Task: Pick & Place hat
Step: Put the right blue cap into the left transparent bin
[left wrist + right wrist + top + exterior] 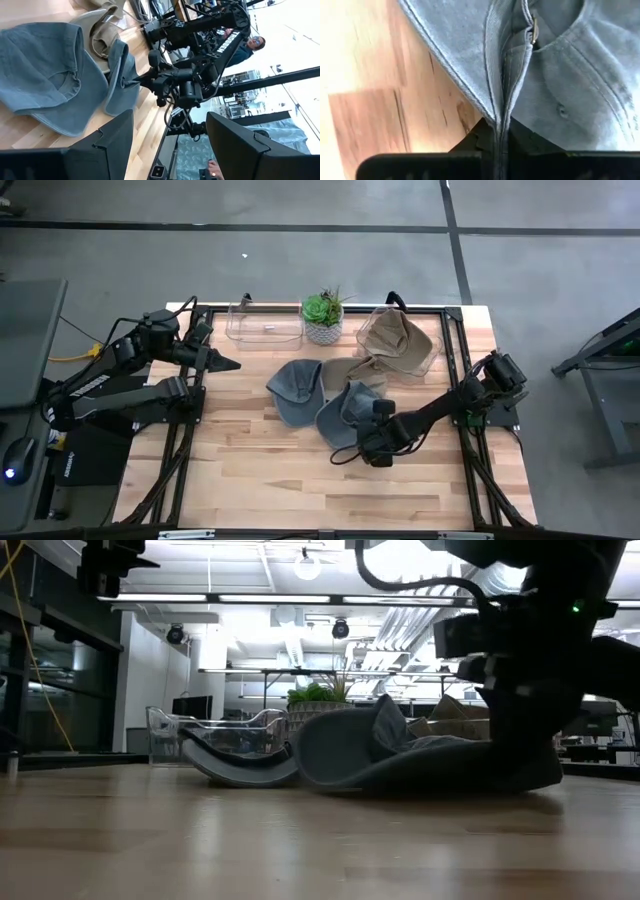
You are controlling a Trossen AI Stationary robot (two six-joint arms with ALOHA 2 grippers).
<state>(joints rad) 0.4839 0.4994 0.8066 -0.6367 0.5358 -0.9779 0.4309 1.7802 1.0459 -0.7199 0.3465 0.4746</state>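
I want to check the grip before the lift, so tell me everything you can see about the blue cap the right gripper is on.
The blue cap is faded denim-like fabric with stitched seams and a small metal buckle. It lies on the wooden table, beside a second blue cap and a tan cap. The right gripper is shut on the blue cap, pinching a fold of its edge, which stands up off the table.

arms (pixel 430 415): black, jointed | white lettering | black cables, green light
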